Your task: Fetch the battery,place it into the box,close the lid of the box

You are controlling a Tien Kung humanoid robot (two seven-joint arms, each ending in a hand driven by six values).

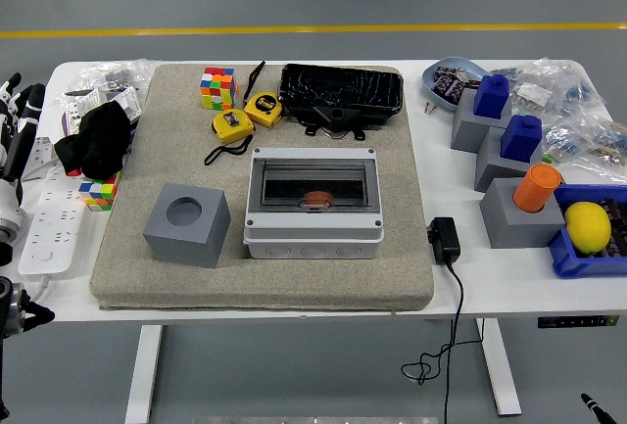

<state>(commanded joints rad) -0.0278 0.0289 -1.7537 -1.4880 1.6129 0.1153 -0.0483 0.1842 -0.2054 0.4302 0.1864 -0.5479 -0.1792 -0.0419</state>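
Grey box sits shut on the mat, an orange battery visible under its clear lid.
Task looks essentially complete; nothing remains but to confirm the latch. Left robot hand hovers at the worktop edge, fingers spread, empty.

My left hand is up at the left edge of the bench, fingers straight and holding nothing. On the mat the box sits with its clear lid down and an orange battery inside. A grey block stands just left of it; two yellow tapes lie behind.
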